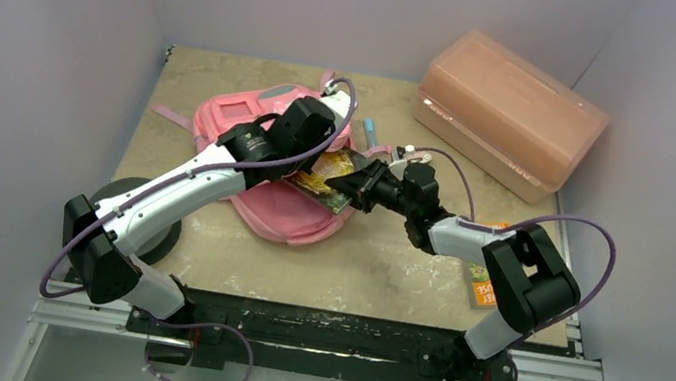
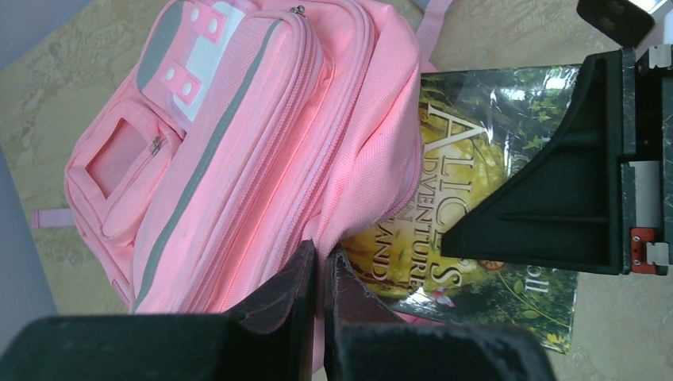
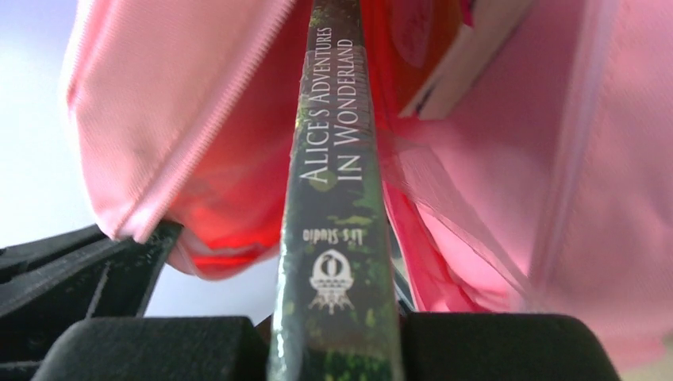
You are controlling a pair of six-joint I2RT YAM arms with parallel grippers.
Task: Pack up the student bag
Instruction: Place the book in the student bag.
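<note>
The pink student bag (image 1: 283, 205) lies flat on the table; it also fills the left wrist view (image 2: 254, 135). My left gripper (image 2: 324, 258) is shut on the bag's pink zipper edge and holds the opening up. My right gripper (image 3: 337, 333) is shut on a green "Alice's Adventures in Wonderland" book (image 3: 337, 198), gripped by its spine end. The book (image 1: 326, 175) is part way inside the bag's opening, its cover showing in the left wrist view (image 2: 492, 222). The right gripper (image 1: 355, 183) sits just right of the bag.
A translucent orange-pink plastic box (image 1: 510, 113) stands at the back right. A blue marker (image 1: 371, 136) lies beside the bag. An orange booklet (image 1: 483, 278) lies under the right arm near the table's right edge.
</note>
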